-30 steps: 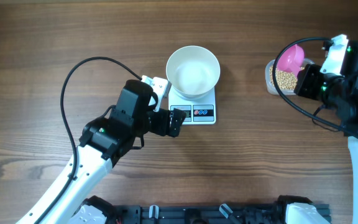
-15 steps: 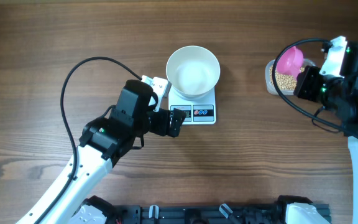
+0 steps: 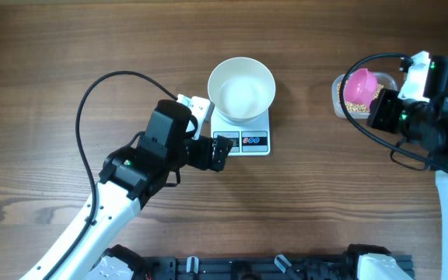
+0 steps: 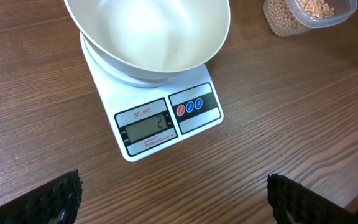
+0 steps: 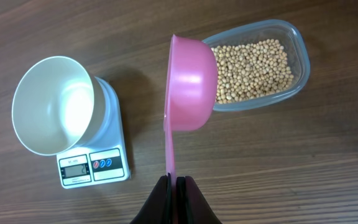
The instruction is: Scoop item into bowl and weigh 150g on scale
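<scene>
Dark wood-grain table [image 3: 68, 47] under two robot arms: the pale-tan beans [image 5: 253, 68] lie heaped in a clear plastic tub [image 5: 298, 46] at the right side of the table, none of them visible in the bowl. The white bowl [image 3: 241, 89] stands upright on the white scale [image 3: 251, 141] at mid-table, covering the platform and leaving the grey display and dark button panel showing along the front edge. The digits on the display are too small to read with confidence.

Above the end of the tub nearer the scale hangs a pink scoop [image 5: 191, 87], its cup tipped on its side with the open side toward the scale. Whether the cup touches the beans cannot be told. The right gripper [image 5: 173, 185] has its two fingers pressed together on the scoop's thin handle, and the right arm reaches in from the table's right edge. Bare wood separates the tub from the scale.

On the other side, the left gripper [image 4: 173, 208] waits well above the wood just beside the scale's front-left corner, its jaws spread wide with nothing between them; from the wrist camera the two dark fingertips frame the scale and bowl without touching either. A black cable [image 3: 92, 101] loops up and over from the left arm across the table's left half.
</scene>
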